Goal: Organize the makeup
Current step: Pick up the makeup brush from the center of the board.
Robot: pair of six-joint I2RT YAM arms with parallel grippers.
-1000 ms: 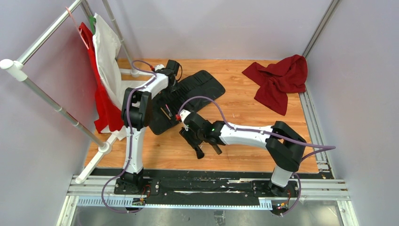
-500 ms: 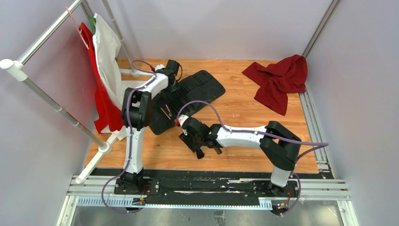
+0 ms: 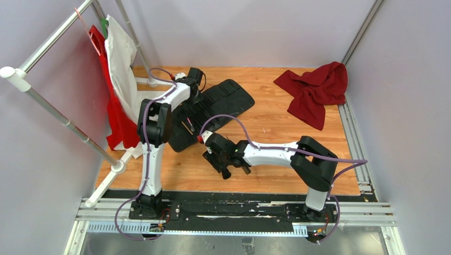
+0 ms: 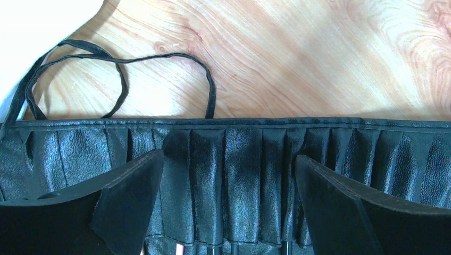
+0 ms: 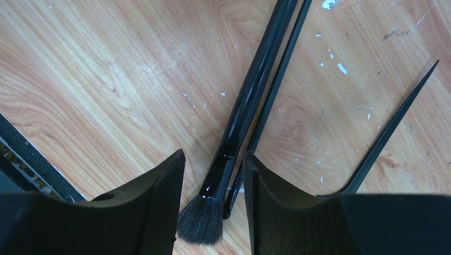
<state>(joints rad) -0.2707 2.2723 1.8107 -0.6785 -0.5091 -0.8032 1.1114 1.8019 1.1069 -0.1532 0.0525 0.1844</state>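
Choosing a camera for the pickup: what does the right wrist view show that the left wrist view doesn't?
Only the right wrist: a black brush lying between the fingers of the closing right gripper, a slimmer black stick alongside it, and a pointed black tool apart from them. Only the left wrist: the black slotted case with its tie cords, under the open left gripper. Both: the wooden table.

Brush (image 5: 244, 106) handle cut off at top edge; comb (image 5: 393, 124) base behind rt jaws.
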